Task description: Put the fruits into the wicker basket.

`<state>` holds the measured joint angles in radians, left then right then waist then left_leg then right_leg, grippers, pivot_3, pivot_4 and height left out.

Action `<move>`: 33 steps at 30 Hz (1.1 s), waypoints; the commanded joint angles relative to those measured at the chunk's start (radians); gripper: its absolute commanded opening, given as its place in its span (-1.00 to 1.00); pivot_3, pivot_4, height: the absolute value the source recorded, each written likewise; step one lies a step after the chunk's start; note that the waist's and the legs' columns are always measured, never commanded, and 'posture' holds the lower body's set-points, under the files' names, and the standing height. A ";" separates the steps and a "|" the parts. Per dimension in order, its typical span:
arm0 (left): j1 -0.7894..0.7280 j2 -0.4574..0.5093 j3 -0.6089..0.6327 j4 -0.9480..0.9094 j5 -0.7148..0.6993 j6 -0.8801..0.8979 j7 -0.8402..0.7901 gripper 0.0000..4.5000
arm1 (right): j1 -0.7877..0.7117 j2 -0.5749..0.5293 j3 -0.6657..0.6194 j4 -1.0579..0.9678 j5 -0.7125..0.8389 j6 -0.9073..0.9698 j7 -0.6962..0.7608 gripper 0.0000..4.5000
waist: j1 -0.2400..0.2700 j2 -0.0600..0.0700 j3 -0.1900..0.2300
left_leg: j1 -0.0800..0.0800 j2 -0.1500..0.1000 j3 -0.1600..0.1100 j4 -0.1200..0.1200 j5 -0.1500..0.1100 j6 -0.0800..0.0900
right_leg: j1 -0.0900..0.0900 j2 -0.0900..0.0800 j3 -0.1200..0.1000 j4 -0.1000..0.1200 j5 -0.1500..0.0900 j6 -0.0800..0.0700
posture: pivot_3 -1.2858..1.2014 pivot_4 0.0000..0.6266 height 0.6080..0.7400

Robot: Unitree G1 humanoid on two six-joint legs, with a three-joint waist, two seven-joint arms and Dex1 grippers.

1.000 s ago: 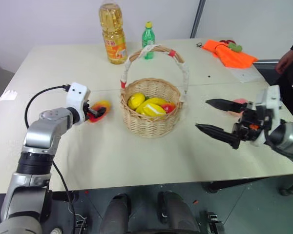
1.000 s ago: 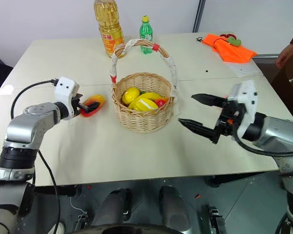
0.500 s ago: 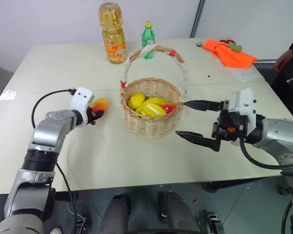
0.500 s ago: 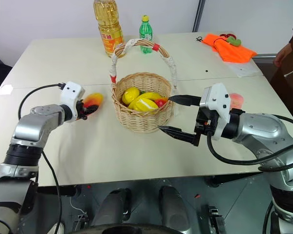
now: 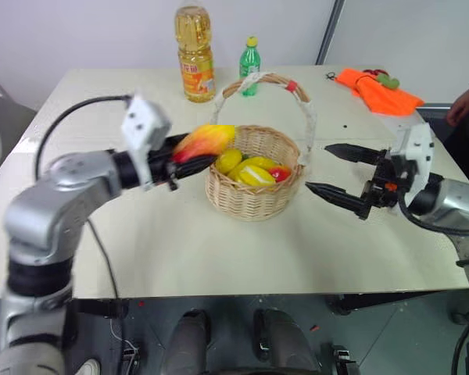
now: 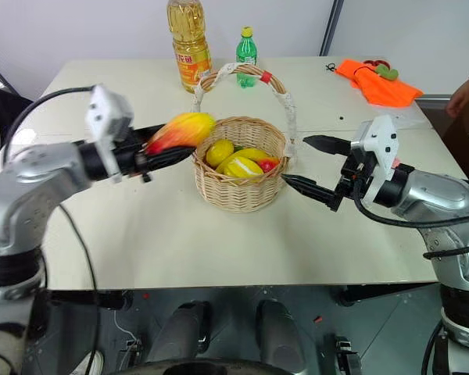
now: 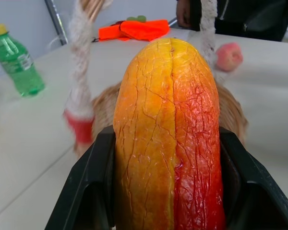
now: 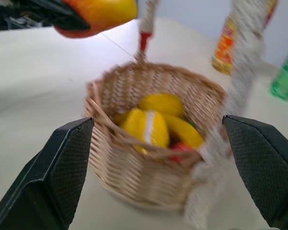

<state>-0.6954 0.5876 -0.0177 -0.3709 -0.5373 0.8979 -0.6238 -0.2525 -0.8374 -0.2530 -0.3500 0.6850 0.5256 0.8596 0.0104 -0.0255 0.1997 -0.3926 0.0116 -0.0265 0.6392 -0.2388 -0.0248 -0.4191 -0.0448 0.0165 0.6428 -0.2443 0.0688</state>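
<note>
our left gripper squeezes the mango tight, up in the air by the wicker basket rim. our right gripper waits beside the basket, fingers wide apart. the peach sits to the right of the basket.

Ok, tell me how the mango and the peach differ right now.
The mango is long, red running to yellow; the peach is round and pink. The mango is clamped in the left gripper, raised beside the wicker basket; the peach lies free on the table to the right of it. Neither is in the basket yet.
</note>
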 commanded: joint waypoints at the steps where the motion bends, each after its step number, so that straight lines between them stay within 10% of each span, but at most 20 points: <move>1: -0.082 -0.062 -0.084 0.111 0.075 0.005 0.057 -0.04 | 0.021 0.035 -0.051 0.090 -0.069 -0.069 -0.052 1.00 | -0.007 0.000 0.000 | 0.000 0.000 0.000 0.000 0.000 0.001 | 0.000 0.000 0.000 -0.001 0.001 0.001 | 0.03 -0.52 1.00; 3: -0.096 -0.070 -0.111 0.146 0.102 -0.015 0.046 -0.04 | 0.037 0.043 -0.052 0.137 -0.131 -0.109 -0.083 1.00 | -0.016 0.000 0.000 | 0.000 0.000 0.000 0.000 -0.002 0.004 | -0.001 0.001 0.001 0.000 0.003 0.002 | 0.03 -0.52 1.00; 8: -0.086 -0.088 -0.101 0.142 0.102 -0.061 0.014 0.98 | 0.019 0.058 -0.071 0.250 -0.240 -0.172 -0.185 1.00 | -0.029 0.000 0.000 | 0.000 0.001 0.001 -0.005 -0.003 0.005 | -0.006 0.002 0.002 0.003 0.003 0.004 | 0.03 -0.52 1.00; 27: 0.174 -0.071 -0.013 -0.122 -0.115 -0.179 -0.155 0.98 | -0.281 0.129 -0.052 0.874 -0.420 -0.129 -0.408 1.00 | -0.025 0.001 0.000 | 0.001 0.001 0.003 -0.005 -0.003 0.005 | -0.006 0.002 0.005 0.004 0.003 0.004 | 0.03 -0.52 1.00; 33: 0.192 -0.058 -0.008 -0.127 -0.117 -0.191 -0.144 1.00 | -0.270 0.115 -0.052 0.841 -0.432 -0.169 -0.394 0.12 | -0.030 0.001 0.000 | 0.001 0.001 0.003 -0.005 -0.003 0.005 | -0.006 0.002 0.005 0.004 0.003 0.004 | 0.03 -0.52 1.00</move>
<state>-0.5081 0.5169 -0.0551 -0.4603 -0.6439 0.7189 -0.7692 -0.5187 -0.6999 -0.2824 0.5458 0.2530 0.3835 0.4603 -0.0194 -0.0246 0.1996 -0.3910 0.0124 -0.0231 0.6345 -0.2415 -0.0198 -0.4246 -0.0426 0.0219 0.6468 -0.2410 0.0727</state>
